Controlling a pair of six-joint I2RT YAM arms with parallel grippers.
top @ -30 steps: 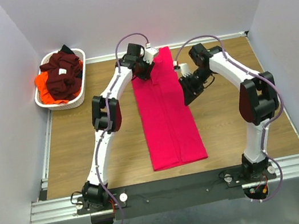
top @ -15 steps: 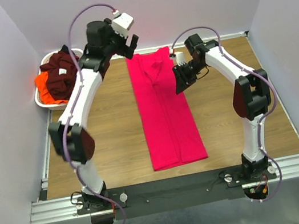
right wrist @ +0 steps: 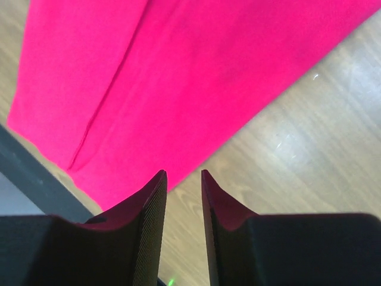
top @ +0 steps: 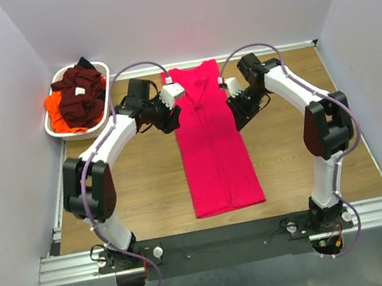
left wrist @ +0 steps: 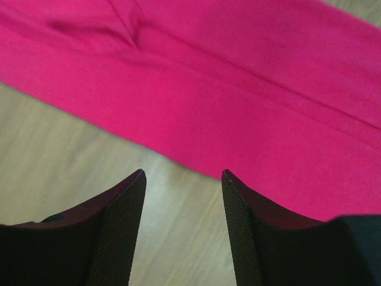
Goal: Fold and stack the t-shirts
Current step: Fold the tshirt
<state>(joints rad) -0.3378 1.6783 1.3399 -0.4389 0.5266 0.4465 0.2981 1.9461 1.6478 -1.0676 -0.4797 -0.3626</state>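
A bright pinkish-red t-shirt [top: 211, 139] lies folded into a long narrow strip down the middle of the table, its sides turned in. My left gripper [top: 172, 120] hovers at the strip's upper left edge, open and empty; in the left wrist view the shirt [left wrist: 238, 89] lies just beyond the fingertips [left wrist: 138, 179]. My right gripper [top: 238, 118] hangs at the upper right edge, open by a narrow gap, nothing between its fingers; the shirt's edge [right wrist: 178, 89] runs just ahead of it. Dark maroon [top: 82, 92] and orange [top: 56, 111] t-shirts are piled in the basket.
A white oval basket [top: 55, 130] stands at the back left corner. Wooden table top [top: 289, 155] shows on both sides of the strip. Grey walls close in the left, right and back. A metal rail [top: 230, 236] with the arm bases runs along the near edge.
My left arm swung up and away toward the back, jaws wide, then came back down to the shirt's upper left edge. My right gripper stayed by the right edge, shifting slightly.
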